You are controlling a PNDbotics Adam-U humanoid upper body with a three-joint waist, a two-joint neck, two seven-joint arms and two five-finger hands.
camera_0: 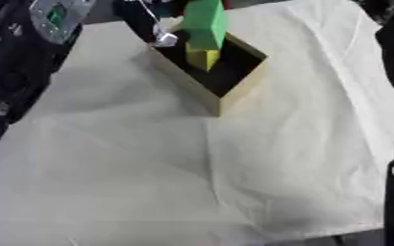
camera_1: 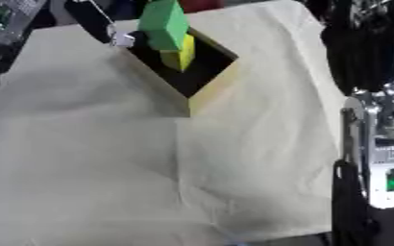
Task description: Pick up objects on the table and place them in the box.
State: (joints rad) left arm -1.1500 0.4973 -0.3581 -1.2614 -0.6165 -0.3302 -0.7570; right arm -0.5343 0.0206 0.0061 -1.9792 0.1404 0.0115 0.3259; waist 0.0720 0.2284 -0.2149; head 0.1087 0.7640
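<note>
1. The left hand holds a green block (camera_0: 205,21) above the open box; a yellow block (camera_0: 203,56) sits in it.
2. The box stands on a wrinkled white cloth (camera_0: 150,168).
3. The left hand (camera_0: 163,37) is above the box's rim; its silver fingertips can be made out.

Table covered by a cream cloth (camera_0: 234,182), creased, with fold lines running across the middle and down toward the near edge. Dark floor shows past the cloth's near right corner (camera_0: 351,238); a red patch (camera_1: 202,5) sits at the far edge, unidentifiable
</note>
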